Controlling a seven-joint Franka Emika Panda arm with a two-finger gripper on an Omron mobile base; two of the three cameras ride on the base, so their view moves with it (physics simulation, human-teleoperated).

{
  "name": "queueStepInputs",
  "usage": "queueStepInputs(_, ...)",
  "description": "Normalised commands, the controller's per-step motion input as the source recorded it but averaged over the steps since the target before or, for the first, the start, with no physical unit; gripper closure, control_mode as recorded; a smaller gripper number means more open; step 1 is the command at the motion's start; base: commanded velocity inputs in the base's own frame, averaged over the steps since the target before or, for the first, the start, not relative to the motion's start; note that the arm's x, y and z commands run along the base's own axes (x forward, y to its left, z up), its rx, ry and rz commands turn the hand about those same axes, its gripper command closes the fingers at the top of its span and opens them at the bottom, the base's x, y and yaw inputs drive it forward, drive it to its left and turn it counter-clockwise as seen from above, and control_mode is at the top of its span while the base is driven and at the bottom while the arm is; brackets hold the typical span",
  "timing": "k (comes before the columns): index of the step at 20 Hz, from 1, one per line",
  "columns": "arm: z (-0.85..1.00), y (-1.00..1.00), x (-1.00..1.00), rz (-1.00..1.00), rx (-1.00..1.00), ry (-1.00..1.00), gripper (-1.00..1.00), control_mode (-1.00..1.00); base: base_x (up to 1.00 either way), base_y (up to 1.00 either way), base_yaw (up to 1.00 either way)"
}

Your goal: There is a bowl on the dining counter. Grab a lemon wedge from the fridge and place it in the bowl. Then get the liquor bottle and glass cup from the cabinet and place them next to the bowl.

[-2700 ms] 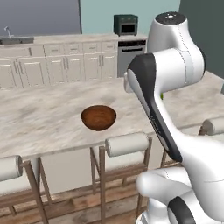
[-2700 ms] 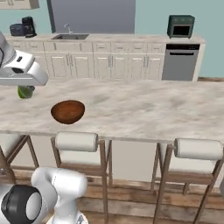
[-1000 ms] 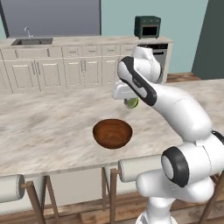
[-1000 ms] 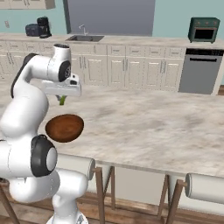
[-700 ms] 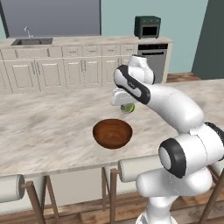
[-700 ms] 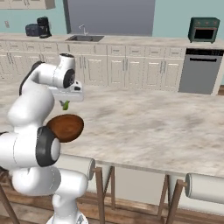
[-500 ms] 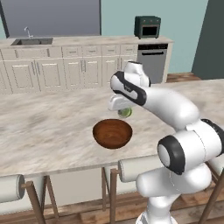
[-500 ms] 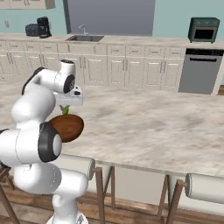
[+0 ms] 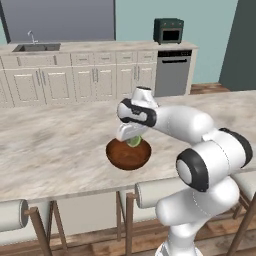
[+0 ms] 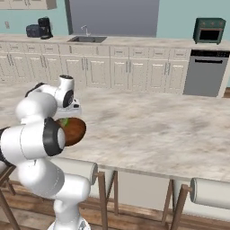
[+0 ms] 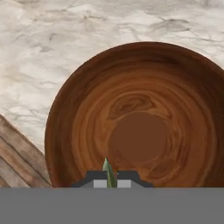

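Observation:
A brown wooden bowl (image 9: 128,155) stands on the dining counter (image 9: 55,150), near its front edge. My gripper (image 9: 133,138) hangs just over the bowl's rim, pointing down, shut on a green-yellow lemon wedge (image 9: 134,142). From the right base view the lemon wedge (image 10: 65,121) sits at the far edge of the bowl (image 10: 74,131), under the gripper (image 10: 67,117). In the hand view the bowl (image 11: 144,113) lies directly below, empty, and a sliver of the lemon wedge (image 11: 109,174) shows between the fingertips (image 11: 93,177).
Cushioned stools (image 9: 160,191) (image 10: 206,192) line the counter's near side. Behind stand cream wall cabinets with a sink (image 10: 87,39), a dishwasher (image 9: 173,75), a green toaster oven (image 9: 168,31) and a coffee machine (image 10: 44,27).
The arm has lowered the lemon wedge from above the counter down to the bowl's rim. The bowl has not moved.

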Motion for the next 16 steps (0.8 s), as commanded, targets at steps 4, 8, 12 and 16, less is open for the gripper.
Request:
queueStepInputs(4, -0.47, 0.06, 0.3, 0.07, 0.0, 0.0, 1.0, -1.0, 0.0, 0.0, 0.0)
queueStepInputs(8, -0.46, 0.06, 0.28, 0.07, 0.0, 0.0, 1.0, -1.0, 0.0, 0.0, 0.0)
queueStepInputs(12, -0.39, 0.07, 0.15, 0.05, 0.0, 0.0, 1.0, -1.0, 0.0, 0.0, 0.0)
queueStepInputs(16, -0.37, 0.07, 0.18, 0.04, 0.0, 0.0, 1.0, -1.0, 0.0, 0.0, 0.0)
